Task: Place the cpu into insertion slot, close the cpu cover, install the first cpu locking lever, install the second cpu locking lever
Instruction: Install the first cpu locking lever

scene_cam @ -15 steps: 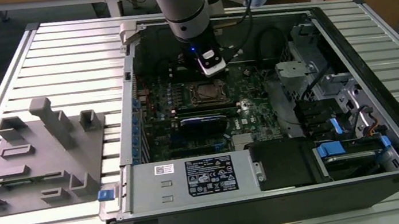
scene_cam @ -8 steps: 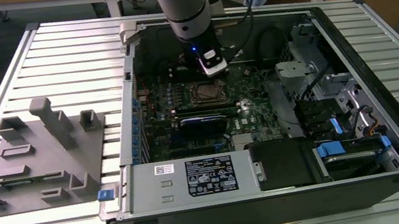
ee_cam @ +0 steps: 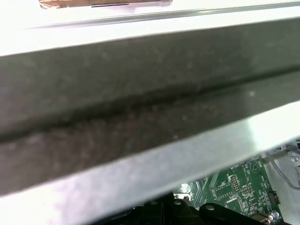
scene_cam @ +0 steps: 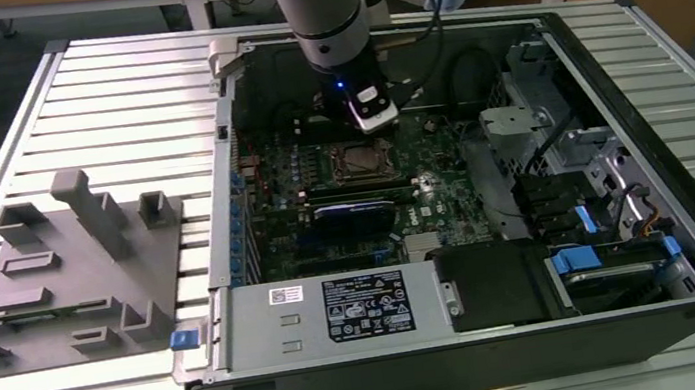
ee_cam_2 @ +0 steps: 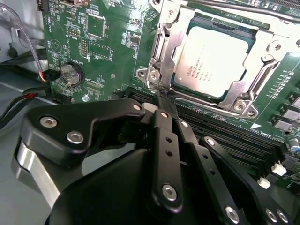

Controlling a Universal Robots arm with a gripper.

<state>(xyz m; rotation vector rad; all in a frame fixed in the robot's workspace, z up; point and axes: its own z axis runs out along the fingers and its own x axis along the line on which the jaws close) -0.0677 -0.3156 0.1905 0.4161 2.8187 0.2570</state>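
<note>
The cpu (ee_cam_2: pixel 213 58), a square chip with a dull silver top, lies in the insertion slot (scene_cam: pixel 361 161) on the green motherboard (ee_cam_2: pixel 101 42). The cpu cover (ee_cam_2: pixel 162 49), a silver frame, lies flat around the chip. A thin locking lever rod (ee_cam_2: pixel 234 5) runs along the socket's far side. My gripper (ee_cam_2: pixel 165 97) has its black fingers (ee_cam_2: pixel 161 136) drawn together, tips at the socket's near corner and touching the metal there. In the exterior view the gripper (scene_cam: pixel 372 123) hangs just behind the slot, inside the open case.
The computer case (scene_cam: pixel 649 34) lies open on a slatted metal table (scene_cam: pixel 106 96). A labelled power supply box (scene_cam: pixel 362 304) sits at its front and drive bays (scene_cam: pixel 587 174) on the exterior view's right. A grey fixture block (scene_cam: pixel 62 273) stands left of the case. Black memory slots (ee_cam_2: pixel 243 136) run beside the fingers.
</note>
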